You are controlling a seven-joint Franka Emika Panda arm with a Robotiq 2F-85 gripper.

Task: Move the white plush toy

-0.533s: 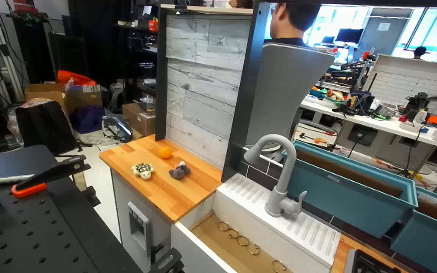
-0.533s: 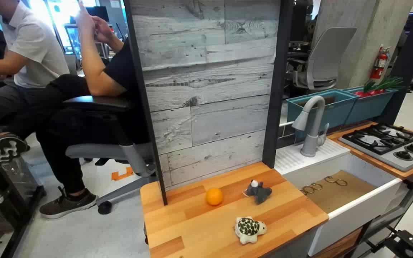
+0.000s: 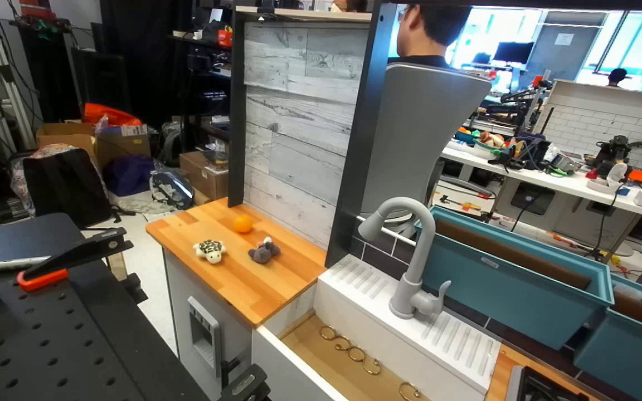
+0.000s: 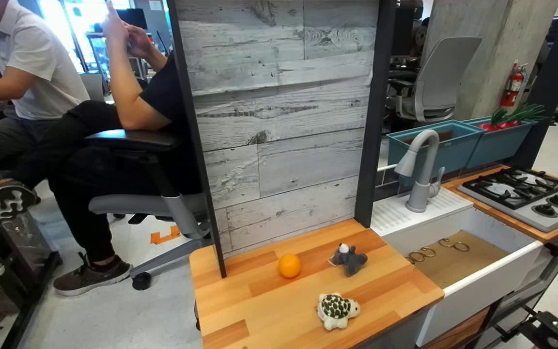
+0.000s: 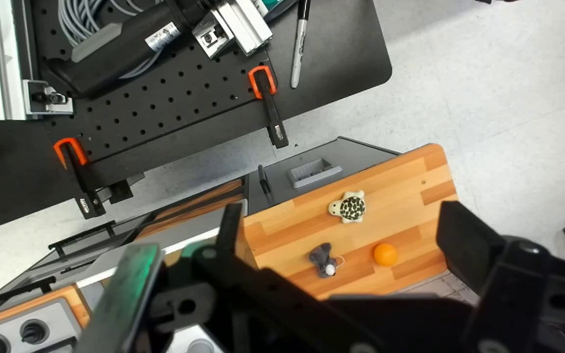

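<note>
The white plush toy is a small cream turtle with a dark-patched shell. It shows in both exterior views (image 3: 210, 251) (image 4: 337, 310), lying on the wooden countertop (image 4: 269, 317) near its front edge. In the wrist view the turtle (image 5: 352, 207) lies flat on the countertop, its head towards the left. My gripper (image 5: 340, 218) is open and empty, its two black fingers wide apart. It is high above the countertop, with the turtle in view between the fingers, not touching it. The gripper is out of view in both exterior views.
A grey plush toy (image 4: 349, 260) and an orange ball (image 4: 289, 266) lie on the countertop behind the turtle. A tall wood-look panel (image 4: 284, 121) stands at the countertop's back. Beside it are a sink with a grey faucet (image 3: 418, 262) and a stove (image 4: 526, 198). Teal planters (image 3: 513, 278) stand behind.
</note>
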